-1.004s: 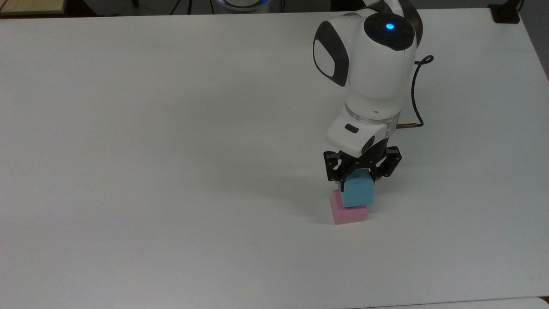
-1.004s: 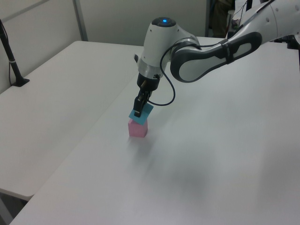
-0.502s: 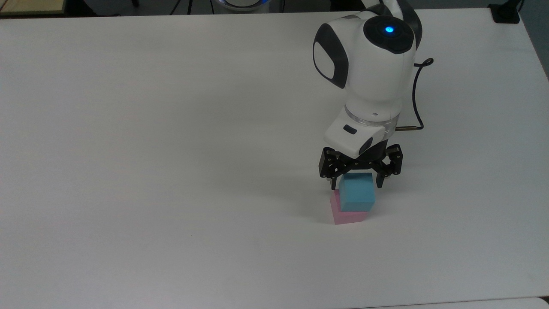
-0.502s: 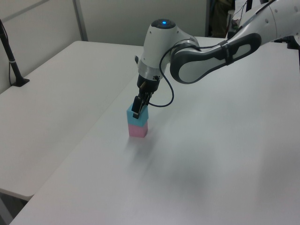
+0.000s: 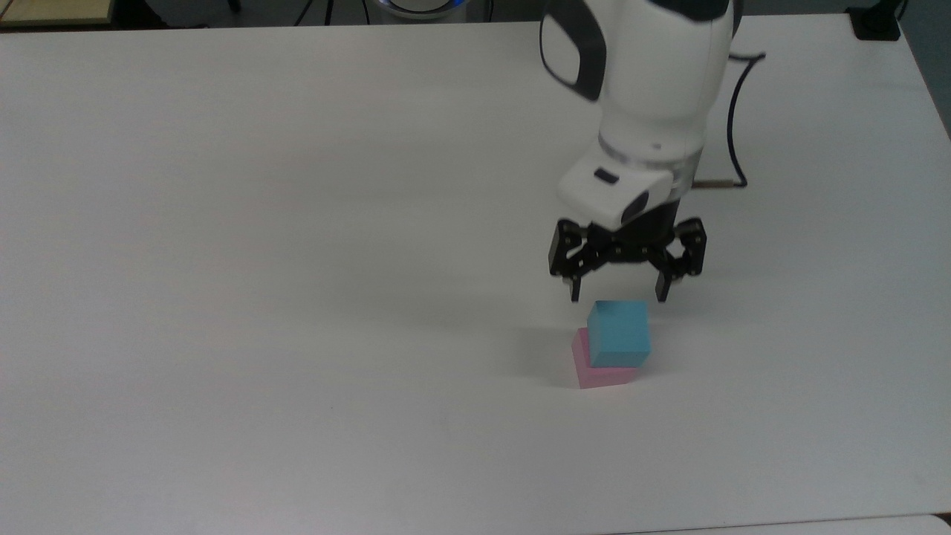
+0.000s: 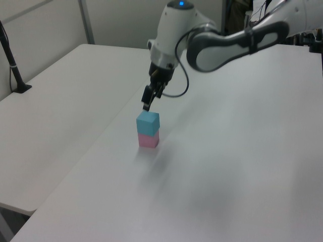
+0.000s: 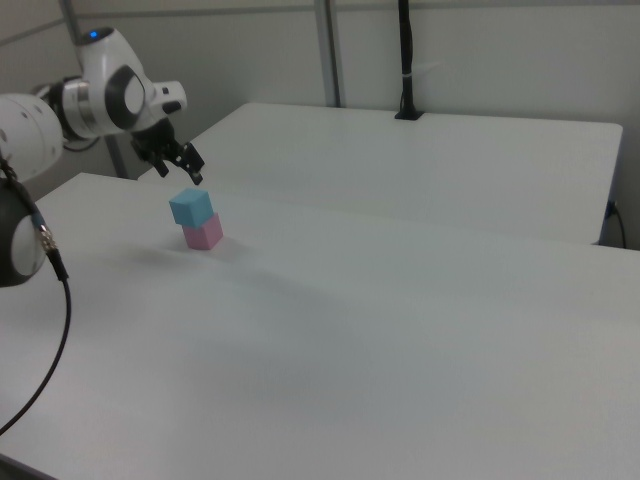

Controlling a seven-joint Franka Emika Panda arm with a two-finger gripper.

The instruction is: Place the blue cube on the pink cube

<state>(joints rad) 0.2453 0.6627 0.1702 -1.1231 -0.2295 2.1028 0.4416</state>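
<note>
The blue cube (image 5: 619, 334) (image 6: 148, 121) (image 7: 191, 206) rests on top of the pink cube (image 5: 602, 371) (image 6: 148, 139) (image 7: 204, 235) on the white table (image 5: 297, 260). My gripper (image 5: 618, 296) (image 6: 146, 106) (image 7: 186, 173) hangs open just above the stack, its black fingers spread wider than the blue cube and clear of it. Nothing is held between the fingers. The white arm rises behind the gripper toward the top view's upper right.
A black cable (image 5: 732, 119) loops off the wrist. A black post (image 6: 12, 65) stands clamped at the left view's far left table edge, and the same post (image 7: 405, 60) shows at the back in the right view. A seam separates two tables (image 7: 420, 225).
The gripper let go of the blue cube, opened wider and rose straight up off the stack. The blue cube, tilted a second ago, now sits level on the pink cube.
</note>
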